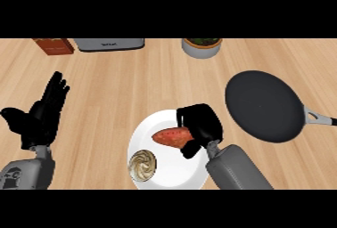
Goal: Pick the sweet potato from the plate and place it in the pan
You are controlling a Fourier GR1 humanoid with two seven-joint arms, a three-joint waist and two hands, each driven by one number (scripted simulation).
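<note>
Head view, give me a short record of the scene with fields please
sweet potato: on the white plate, not yet lifted
right hand: over the plate, fingers curled at the sweet potato
pan: right of the plate, holds nothing
left hand: open, resting at the left edge
also on plate: a small round pastry

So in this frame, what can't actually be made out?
- Head view: the right hand covers the right end of the sweet potato, so contact there is hidden.
- The pan handle is cut off at the right edge.
- The box, appliance and pot are clipped at the top.
</note>
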